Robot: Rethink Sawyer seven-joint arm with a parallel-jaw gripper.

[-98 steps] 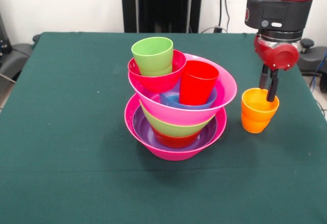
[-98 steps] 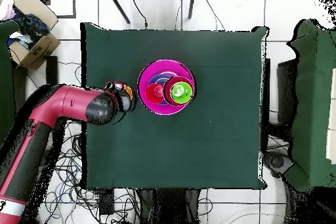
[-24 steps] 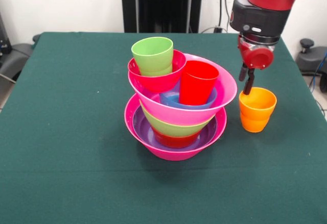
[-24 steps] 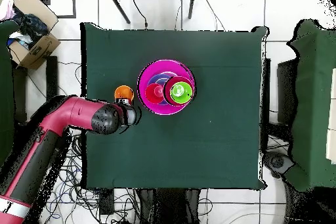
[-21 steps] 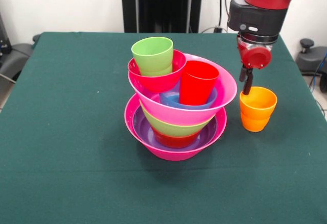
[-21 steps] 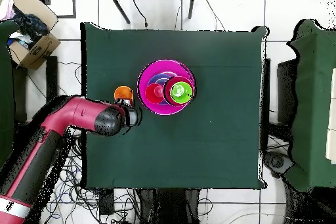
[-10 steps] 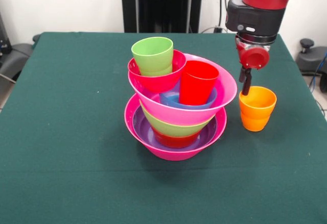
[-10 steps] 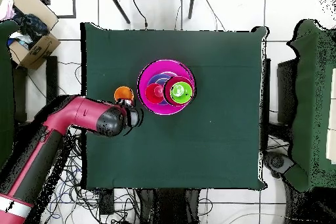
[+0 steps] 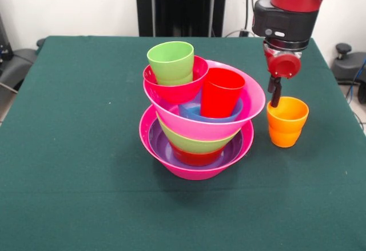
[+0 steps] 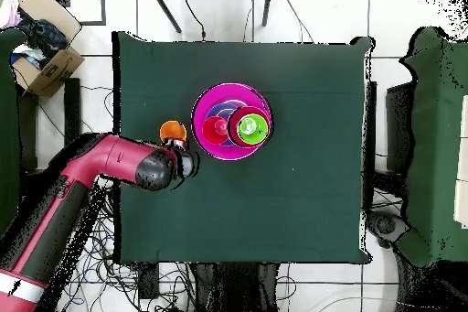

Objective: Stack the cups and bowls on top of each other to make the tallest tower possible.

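Front view: orange cup (image 9: 286,121) stands just beside the tower (image 9: 197,119), under the gripper (image 9: 274,94).

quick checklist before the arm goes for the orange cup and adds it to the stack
1. Orange cup upright, mouth up, standing alone on the table: ok.
2. Pincer aligned with the cup: not ok; it hangs above the cup's far rim on the tower side, not centred.
3. Pincer open enough to take the rim: ok.
4. Tower steady: not ok; the upper pink bowl sits tilted in the stack.
5. Free landing spot on top: ok; the green cup and red cup both stand mouth up and look empty.
6. Gap between orange cup and tower: ok; they stand apart.
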